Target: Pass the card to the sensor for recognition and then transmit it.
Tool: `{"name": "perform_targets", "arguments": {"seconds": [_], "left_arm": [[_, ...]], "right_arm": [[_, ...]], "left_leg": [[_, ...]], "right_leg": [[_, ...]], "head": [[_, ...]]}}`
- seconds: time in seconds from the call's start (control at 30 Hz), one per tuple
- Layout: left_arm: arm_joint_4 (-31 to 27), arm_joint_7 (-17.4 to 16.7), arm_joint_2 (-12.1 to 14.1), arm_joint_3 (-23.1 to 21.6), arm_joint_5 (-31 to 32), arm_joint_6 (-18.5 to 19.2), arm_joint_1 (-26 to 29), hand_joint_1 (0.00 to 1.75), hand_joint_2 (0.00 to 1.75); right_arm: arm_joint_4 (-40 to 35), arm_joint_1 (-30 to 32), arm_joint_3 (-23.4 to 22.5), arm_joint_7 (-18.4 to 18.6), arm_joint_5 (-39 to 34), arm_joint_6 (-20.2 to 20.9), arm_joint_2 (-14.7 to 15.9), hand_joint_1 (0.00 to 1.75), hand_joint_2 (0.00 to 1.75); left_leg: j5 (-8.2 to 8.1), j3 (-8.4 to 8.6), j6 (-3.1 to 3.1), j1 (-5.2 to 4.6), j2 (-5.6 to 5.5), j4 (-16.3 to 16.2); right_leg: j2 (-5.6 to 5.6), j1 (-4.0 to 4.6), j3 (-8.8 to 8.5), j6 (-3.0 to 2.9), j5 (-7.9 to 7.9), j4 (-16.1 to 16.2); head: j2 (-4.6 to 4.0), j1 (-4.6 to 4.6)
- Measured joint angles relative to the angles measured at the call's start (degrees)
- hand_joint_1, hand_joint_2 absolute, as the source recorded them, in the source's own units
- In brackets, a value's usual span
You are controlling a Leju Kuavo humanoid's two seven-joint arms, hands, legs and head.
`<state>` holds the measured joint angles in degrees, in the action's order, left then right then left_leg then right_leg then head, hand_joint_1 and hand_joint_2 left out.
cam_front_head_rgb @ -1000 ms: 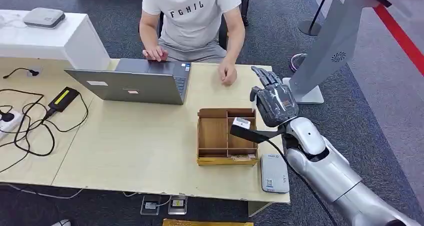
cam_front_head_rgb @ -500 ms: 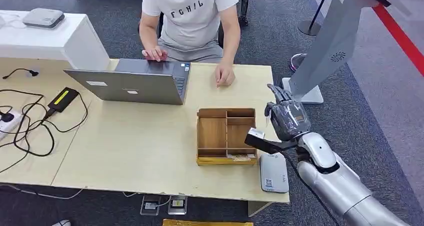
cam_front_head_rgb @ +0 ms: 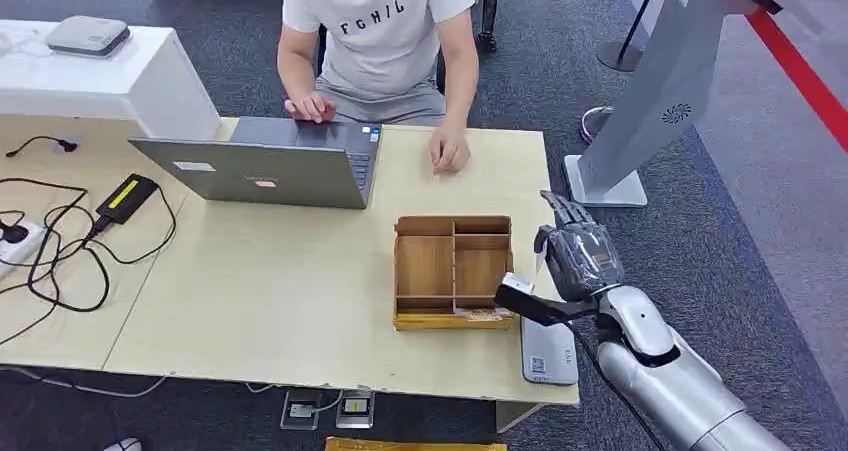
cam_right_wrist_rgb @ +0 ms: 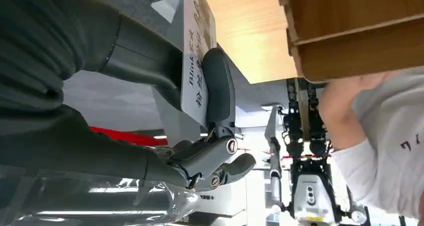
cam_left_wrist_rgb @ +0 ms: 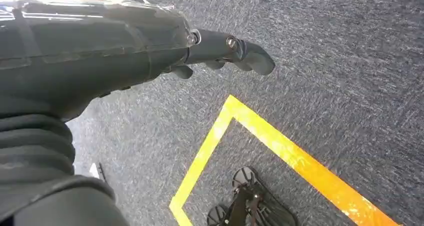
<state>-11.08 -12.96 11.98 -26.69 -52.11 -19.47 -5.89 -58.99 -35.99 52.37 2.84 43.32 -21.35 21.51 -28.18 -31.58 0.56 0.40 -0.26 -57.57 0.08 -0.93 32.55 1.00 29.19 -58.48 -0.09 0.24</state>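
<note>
My right hand [cam_front_head_rgb: 577, 254] hovers off the right side of the wooden divided box [cam_front_head_rgb: 452, 270], just beyond the grey-white card sensor [cam_front_head_rgb: 546, 356] that lies flat near the table's front right corner. In the right wrist view, the thumb [cam_right_wrist_rgb: 218, 83] and fingers pinch a white card [cam_right_wrist_rgb: 197, 45] with black printed text, held on edge close to the box's wall [cam_right_wrist_rgb: 350, 50]. My wrist hides the sensor's far end. My left hand [cam_left_wrist_rgb: 150, 45] hangs over grey carpet, fingers stretched out and holding nothing.
A person [cam_front_head_rgb: 375, 41] sits across the table [cam_front_head_rgb: 260, 301] at an open laptop [cam_front_head_rgb: 270, 166], one hand [cam_front_head_rgb: 449, 151] resting on the tabletop near the box. Cables and a black adapter [cam_front_head_rgb: 125, 196] lie at the left. A white kiosk stand [cam_front_head_rgb: 650, 91] rises at the right.
My right hand has drawn back from above the box's far right corner toward the table's front right, lower and closer to the sensor. The person's hand shifted slightly.
</note>
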Motion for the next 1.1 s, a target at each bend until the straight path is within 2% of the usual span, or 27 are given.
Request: {"name": "perform_targets", "arguments": {"seconds": [0.57, 1.1], "left_arm": [[0.0, 1.0, 0.0, -0.9, -1.5, -1.0, 0.0, 0.00, 0.00], [0.0, 1.0, 0.2, -2.0, -2.7, -1.2, -0.1, 0.00, 0.00]], "right_arm": [[0.3, 3.4, -0.9, 0.0, -3.3, -1.9, 3.6, 1.75, 1.75], [-1.2, 6.1, -0.6, 1.3, -4.2, -4.1, 5.2, 1.75, 1.75]], "left_leg": [[-0.01, 0.00, 0.00, 0.00, 0.00, 0.0], [-0.01, -0.01, 0.00, 0.00, 0.01, 0.0]], "right_leg": [[0.00, 0.00, 0.01, 0.00, 0.00, 0.0], [0.00, 0.00, 0.01, 0.00, 0.00, 0.0]], "head": [[0.00, 0.00], [0.00, 0.02]]}}
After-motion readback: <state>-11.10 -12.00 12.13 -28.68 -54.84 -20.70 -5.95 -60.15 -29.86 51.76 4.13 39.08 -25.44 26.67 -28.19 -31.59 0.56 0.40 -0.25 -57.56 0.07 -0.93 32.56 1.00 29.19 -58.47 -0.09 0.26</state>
